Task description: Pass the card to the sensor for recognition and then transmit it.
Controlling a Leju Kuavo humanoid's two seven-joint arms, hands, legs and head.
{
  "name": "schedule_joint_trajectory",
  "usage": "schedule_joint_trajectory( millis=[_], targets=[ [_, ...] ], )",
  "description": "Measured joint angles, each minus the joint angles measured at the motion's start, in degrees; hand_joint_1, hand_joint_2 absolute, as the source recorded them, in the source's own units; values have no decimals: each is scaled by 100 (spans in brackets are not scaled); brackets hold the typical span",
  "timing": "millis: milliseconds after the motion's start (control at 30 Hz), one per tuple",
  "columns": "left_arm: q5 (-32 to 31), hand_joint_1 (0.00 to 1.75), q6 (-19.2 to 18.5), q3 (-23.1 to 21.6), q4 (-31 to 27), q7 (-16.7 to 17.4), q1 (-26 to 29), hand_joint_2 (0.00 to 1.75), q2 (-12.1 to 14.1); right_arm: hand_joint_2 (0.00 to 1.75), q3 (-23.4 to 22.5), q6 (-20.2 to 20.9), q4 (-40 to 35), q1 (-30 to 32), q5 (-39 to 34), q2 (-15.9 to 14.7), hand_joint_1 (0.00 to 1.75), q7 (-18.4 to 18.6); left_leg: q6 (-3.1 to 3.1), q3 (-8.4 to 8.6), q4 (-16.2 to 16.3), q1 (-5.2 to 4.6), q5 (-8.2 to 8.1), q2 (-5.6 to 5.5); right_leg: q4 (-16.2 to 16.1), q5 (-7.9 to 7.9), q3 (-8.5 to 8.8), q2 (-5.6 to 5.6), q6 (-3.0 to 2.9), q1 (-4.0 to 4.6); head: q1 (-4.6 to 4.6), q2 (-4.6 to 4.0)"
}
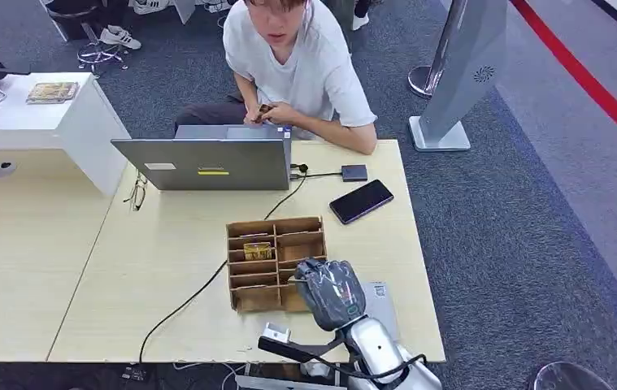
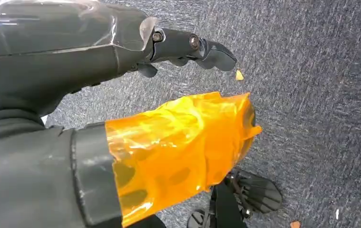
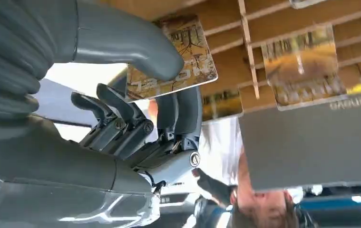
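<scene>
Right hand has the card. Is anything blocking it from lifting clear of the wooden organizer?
Nothing visible. The right hand pinches the card above the wooden organizer; the dividers lie below it and open air surrounds it. Which item is the sensor is unclear.

From my head camera I look down from high up at the table [image 1: 167, 244] in front of me, with the wooden box [image 1: 276, 262] near and the laptop [image 1: 207, 162] and a person [image 1: 297, 65] on the far side. My right wrist camera sits very close behind my right hand [image 3: 121, 123], turned over, and it sees the same box [image 3: 283, 28], laptop [image 3: 311, 142] and person [image 3: 259, 209]. My left wrist camera hangs close behind my left hand [image 2: 121, 47], facing down at the grey carpet [image 2: 311, 95].
</scene>
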Motion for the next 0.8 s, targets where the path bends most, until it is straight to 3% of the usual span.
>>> schedule_joint_trajectory(
  millis=[300, 567, 800],
  targets=[
    [9, 0, -9, 94, 0, -9, 7, 0, 2, 175, -66, 138, -1351, 155, -39, -87, 175, -61, 0, 0, 0, 0, 0, 2, 0, 0, -1, 1, 0, 0, 0, 0],
    [7, 0, -26, 173, 0, -66, 31, 0, 2, 175, -81, -179, -2492, 260, -363, -256, 175, -490, 0, 1, 0, 0, 0, 3, 0, 0, -1, 2, 0, 0, 0, 0],
    [-13, 0, -24, 249, 0, -85, 36, 0, 0, 175, -79, -428, -2872, 289, -645, -304, 175, -774, 0, 1, 0, 0, 0, 3, 0, 0, 0, 2, 0, 0, -2, 0]
  ],
)
